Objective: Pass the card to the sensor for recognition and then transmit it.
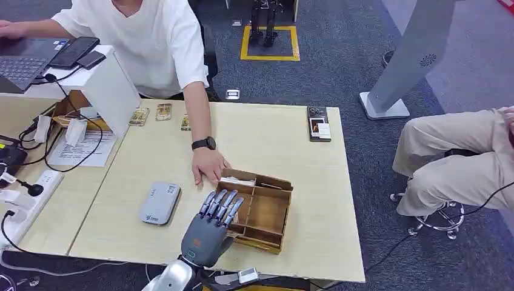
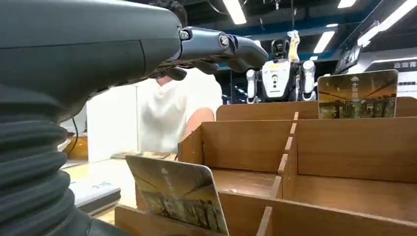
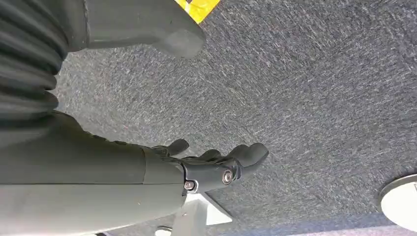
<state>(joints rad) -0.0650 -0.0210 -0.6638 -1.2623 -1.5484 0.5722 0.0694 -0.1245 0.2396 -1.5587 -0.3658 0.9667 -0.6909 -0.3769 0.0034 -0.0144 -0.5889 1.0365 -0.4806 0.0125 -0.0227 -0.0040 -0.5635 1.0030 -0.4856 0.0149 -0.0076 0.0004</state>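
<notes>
Near the front edge of the tabletop (image 1: pixel 303 242), the left robot hand (image 1: pixel 212 227) is held over the wooden box (image 1: pixel 260 212), fingers extended and apart, holding nothing. A card (image 2: pixel 179 191) is seen standing in the box's near compartment. The right robot hand (image 3: pixel 211 167) is hung above the carpet, fingers loosely curled, empty. A person's hand (image 1: pixel 208 165) is rested at the box's far side.

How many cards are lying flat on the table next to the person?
3. The golden picture cards lie by the pale wooden table's far edge: left one, middle one, and one partly behind the person's arm, which may hide more.
</notes>
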